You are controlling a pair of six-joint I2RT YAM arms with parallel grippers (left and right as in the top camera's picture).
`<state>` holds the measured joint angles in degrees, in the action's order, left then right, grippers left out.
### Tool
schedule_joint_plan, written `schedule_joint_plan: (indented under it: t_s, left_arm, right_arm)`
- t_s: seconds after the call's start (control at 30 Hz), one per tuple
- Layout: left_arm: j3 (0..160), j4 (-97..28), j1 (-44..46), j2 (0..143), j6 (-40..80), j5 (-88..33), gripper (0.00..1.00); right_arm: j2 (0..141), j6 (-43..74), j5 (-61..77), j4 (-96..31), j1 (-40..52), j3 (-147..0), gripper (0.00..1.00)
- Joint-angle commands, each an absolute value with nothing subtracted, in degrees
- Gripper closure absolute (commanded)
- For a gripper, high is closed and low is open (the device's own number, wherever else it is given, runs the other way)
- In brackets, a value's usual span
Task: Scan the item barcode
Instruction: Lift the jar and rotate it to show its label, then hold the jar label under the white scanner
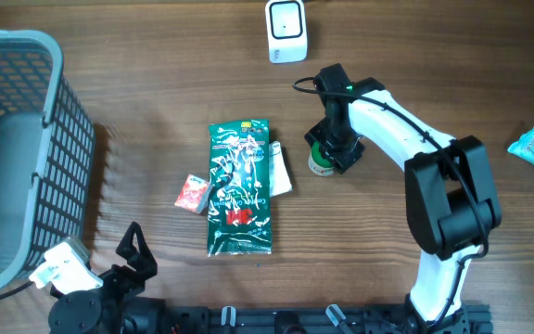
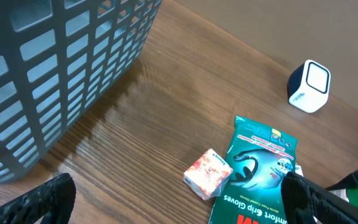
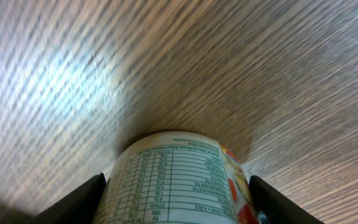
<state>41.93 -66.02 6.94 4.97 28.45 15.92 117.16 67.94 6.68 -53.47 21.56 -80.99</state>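
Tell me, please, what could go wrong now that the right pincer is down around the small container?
1. The right pincer straddles the small round container; its curved wall could slip or twist as the jaws close.
2. No barcode shows on the printed side in the wrist view, so it may reach the scanner facing the wrong way.
3. The glove packet lies close by and could get nudged on the lift.

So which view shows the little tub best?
Right wrist: the tub sits close up, its printed label facing the camera. Overhead shows the green lid and part of the white side under the right gripper; left wrist, at most a green sliver.
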Motion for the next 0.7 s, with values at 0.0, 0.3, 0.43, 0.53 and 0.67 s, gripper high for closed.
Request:
schedule_joint_plan:
  t_s: [0.0,0.3,0.43,0.53,0.67]
  left_arm:
    - [41.85,-65.82,6.63,4.75,28.91,15.44,0.00]
    - [41.85,-65.82,6.63,4.75,28.91,15.44,0.00]
    - [41.85,-65.82,6.63,4.75,28.91,15.44,0.00]
    - [41.85,-65.82,6.63,4.75,28.91,15.46,0.00]
    - [41.85,-65.82,6.63,4.75,28.91,15.46,0.00]
  right_arm:
    - [119.90,59.11,16.75,-55.86,20.80,-81.49,0.42]
    - [119.55,23.55,49.39,-77.45,13.37,-84.33,0.49]
    - [116.99,22.13,51.83,-81.12,13.32,-84.36,0.53]
    - [113.65,25.85,51.77,-79.68,13.32,-84.60,0.53]
    - [106.43,34.94,48.60,-73.76,13.34,-88.29,0.53]
